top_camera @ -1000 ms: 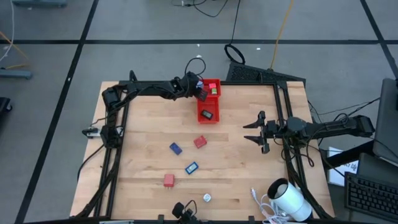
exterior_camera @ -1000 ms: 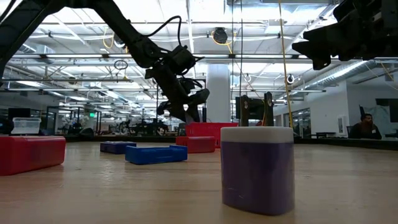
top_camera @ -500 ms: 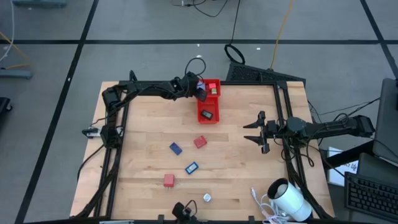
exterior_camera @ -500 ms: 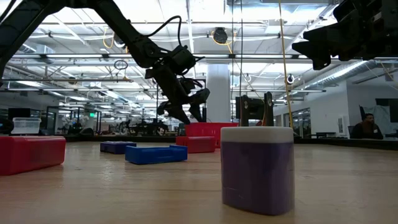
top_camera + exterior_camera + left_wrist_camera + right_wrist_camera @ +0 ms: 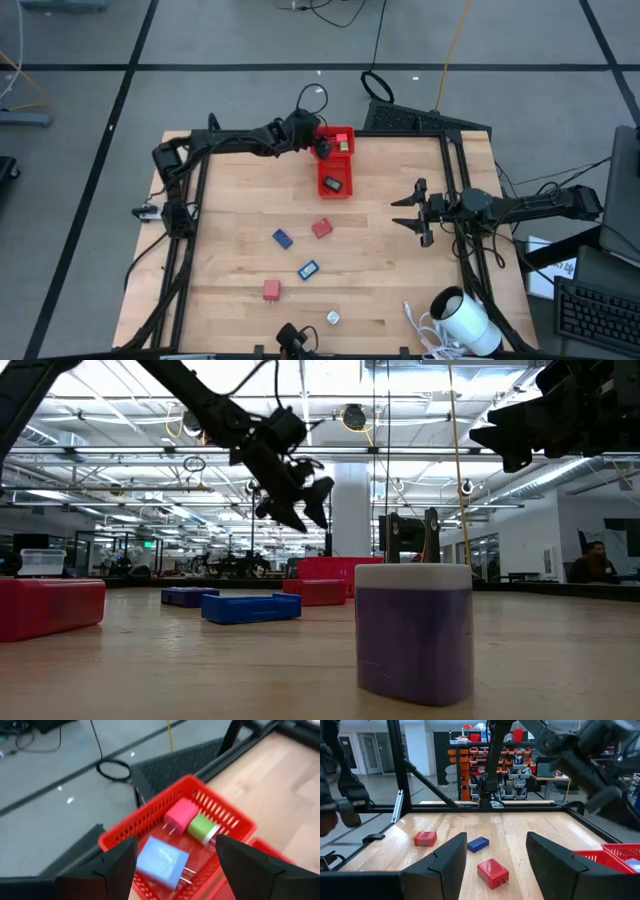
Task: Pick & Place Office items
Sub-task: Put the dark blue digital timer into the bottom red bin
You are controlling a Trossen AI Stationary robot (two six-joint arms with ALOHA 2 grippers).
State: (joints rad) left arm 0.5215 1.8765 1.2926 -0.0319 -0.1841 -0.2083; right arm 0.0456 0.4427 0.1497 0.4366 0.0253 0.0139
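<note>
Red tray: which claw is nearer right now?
Left. The left claw hangs open right over the far compartment of the red tray, a light-blue piece lying in it between its fingers. The right claw waits well off toward the table's right edge.

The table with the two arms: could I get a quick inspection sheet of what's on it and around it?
Surface: wooden table, bare between the pieces.
Job's things: a pink plug, a green-white plug and a light-blue plug lie in the red tray's far compartment, a black piece in the near one; about five pieces lie loose on the wood.
Clutter: white cylinder at the near right corner.
Grippers: left gripper above the tray, fingers open, empty; right gripper waits open at the right edge.
Cables: white cable beside the cylinder.
Surroundings: grey floor, keyboard.
</note>
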